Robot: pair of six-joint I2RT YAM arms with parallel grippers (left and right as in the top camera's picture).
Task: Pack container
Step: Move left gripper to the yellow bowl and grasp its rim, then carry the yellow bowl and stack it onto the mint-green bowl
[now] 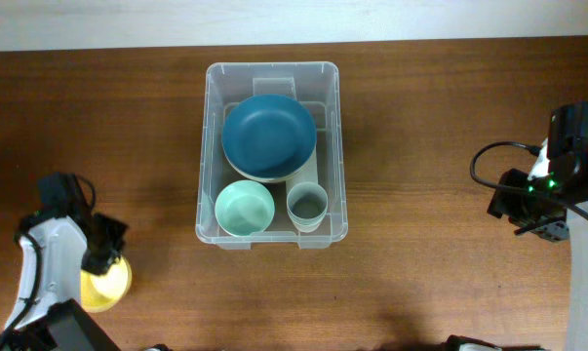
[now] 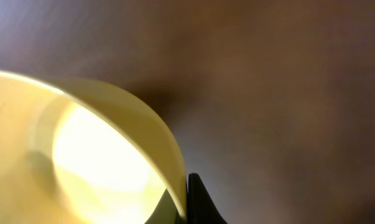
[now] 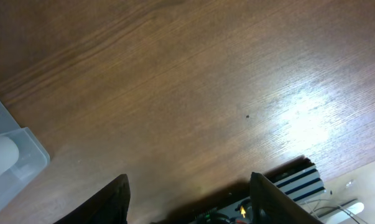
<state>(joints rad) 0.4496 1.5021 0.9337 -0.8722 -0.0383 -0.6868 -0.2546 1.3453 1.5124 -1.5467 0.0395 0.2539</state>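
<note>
Your clear plastic container [image 1: 336,156] sits upright between your two tools, well apart from both: off to the right of your left gripper [image 1: 101,261] and off to the left of your right gripper [image 3: 187,183], whose camera catches only one rounded corner of it. Inside, a dark blue bowl [image 1: 268,135] fills the far end. A mint bowl [image 1: 245,209] and a grey-green cup [image 1: 306,206] stand side by side, mouths up, at the near end, the mint bowl on the left gripper's side. A yellow bowl [image 1: 106,285] lies outside the container, its rim pinched in your left gripper.
</note>
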